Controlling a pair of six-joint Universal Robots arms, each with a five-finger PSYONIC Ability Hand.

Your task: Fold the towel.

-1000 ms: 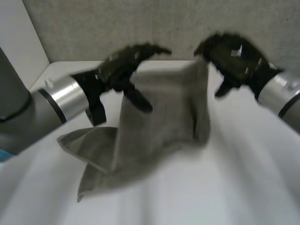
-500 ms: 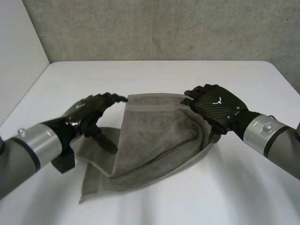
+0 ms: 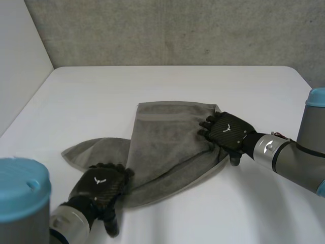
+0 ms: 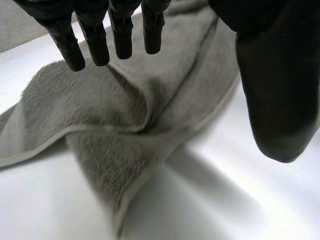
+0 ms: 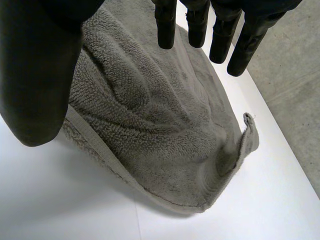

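A grey towel (image 3: 167, 147) lies rumpled and loosely folded over itself in the middle of the white table (image 3: 152, 86), with a lower layer sticking out at its near left. My left hand (image 3: 99, 187) hovers at the towel's near left edge, fingers straight, holding nothing. In the left wrist view its fingers (image 4: 121, 35) and thumb (image 4: 275, 90) stand apart above the towel (image 4: 125, 110). My right hand (image 3: 227, 133) rests at the towel's right edge, open. The right wrist view shows its fingers (image 5: 200, 25) straight over the towel's folded edge (image 5: 150, 125), with a corner curled up.
A grey wall stands behind the table's far edge. The blue cap of my left arm (image 3: 20, 190) looms at the near left, and the right arm's cap (image 3: 317, 99) at the right. Bare white table surrounds the towel.
Both hands came down from holding the towel up. The towel now lies folded on the table. My left hand drew back to the near left; my right hand sank to the right edge.
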